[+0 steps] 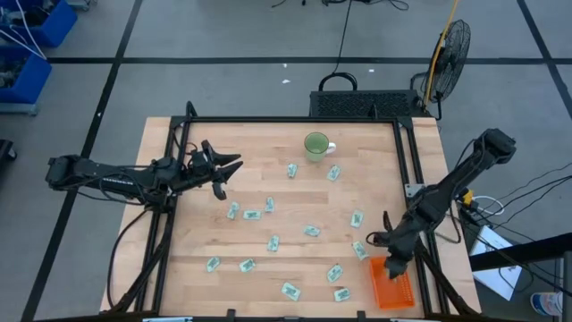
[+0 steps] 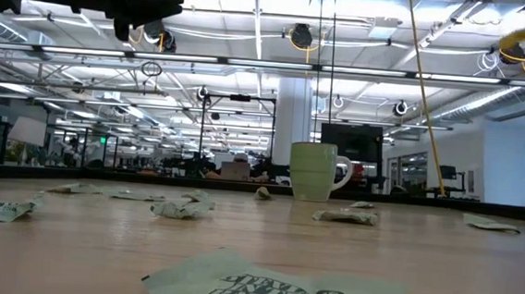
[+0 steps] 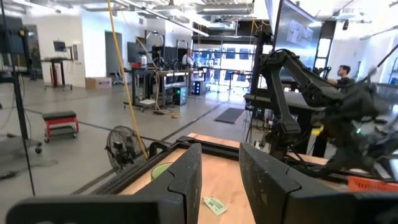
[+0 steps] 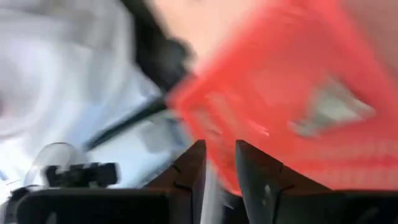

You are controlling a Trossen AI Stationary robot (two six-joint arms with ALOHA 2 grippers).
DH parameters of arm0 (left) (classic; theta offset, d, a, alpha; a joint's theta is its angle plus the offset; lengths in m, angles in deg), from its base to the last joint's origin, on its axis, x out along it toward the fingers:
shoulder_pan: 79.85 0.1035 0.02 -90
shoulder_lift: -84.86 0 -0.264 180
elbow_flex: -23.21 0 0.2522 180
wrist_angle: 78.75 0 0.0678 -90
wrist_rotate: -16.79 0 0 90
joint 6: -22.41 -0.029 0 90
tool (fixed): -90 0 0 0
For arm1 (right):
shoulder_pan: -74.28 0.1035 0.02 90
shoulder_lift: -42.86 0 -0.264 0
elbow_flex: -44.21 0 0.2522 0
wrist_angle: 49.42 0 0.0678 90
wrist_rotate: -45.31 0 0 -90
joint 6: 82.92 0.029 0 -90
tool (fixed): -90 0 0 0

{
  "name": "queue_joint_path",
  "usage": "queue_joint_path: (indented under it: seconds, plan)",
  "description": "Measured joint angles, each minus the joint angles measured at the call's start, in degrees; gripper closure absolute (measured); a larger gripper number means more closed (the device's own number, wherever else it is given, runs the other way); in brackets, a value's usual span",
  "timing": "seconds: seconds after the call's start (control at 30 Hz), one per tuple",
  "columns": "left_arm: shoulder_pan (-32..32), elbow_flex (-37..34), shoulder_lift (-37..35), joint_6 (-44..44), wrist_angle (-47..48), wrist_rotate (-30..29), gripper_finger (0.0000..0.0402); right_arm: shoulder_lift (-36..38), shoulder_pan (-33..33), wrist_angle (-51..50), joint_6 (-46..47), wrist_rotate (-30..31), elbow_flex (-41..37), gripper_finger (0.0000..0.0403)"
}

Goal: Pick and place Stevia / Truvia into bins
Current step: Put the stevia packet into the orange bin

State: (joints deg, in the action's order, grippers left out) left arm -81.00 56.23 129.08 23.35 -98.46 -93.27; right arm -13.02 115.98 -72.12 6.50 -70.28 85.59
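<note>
Just under right hand (image 1: 391, 266), orange tray (image 1: 394, 288).

sachets (image 1: 273, 241) scattered mid-table | mug (image 1: 315, 146) far edge | tray (image 1: 392, 284) near-right corner, right claw (image 1: 394, 266) above

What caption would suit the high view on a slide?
Right gripper over the orange tray; sweetener packets scattered across the table; left gripper waiting.
</note>
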Motion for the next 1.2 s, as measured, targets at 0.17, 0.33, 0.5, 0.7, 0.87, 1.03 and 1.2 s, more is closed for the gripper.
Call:
queue_joint_path:
  seconds: [0.17,0.33,0.5,0.7,0.87,1.03,1.2]
  plan:
    - [0.0,0.0,0.02,-0.68,-1.35,-0.02,0.0289,4.84,-2.53,4.93,-11.53,11.57,0.02,0.0324]
    - [0.0,0.0,0.02,-2.81,-3.25,-0.02,0.0289,6.01,-7.74,3.2,-33.55,32.63,0.02,0.0324]
    - [0.0,0.0,0.02,-5.5,-4.73,-0.02,0.0289,4.96,-15.21,4.15,-63.24,51.95,0.02,0.0324]
    - [0.02,0.0,0.02,-5.77,-4.84,-0.08,0.0289,-0.57,-30.38,4.41,-79.09,49.36,0.02,0.029]
    - [0.3,0.0,0.02,-6.16,-6.14,-1.05,0.0289,-8.54,-41.21,4.45,-84.9,42.08,0.02,0.0237]
    - [1.46,0.0,0.01,-6.67,-6.81,-1.04,0.0289,-17.08,-46.73,9.17,-91.63,43.54,0.02,0.0217]
    - [3.18,0.0,0.02,-6.67,-6.73,-1.05,0.0289,-24.71,-49.06,18.77,-96.47,43.41,0.02,0.0219]
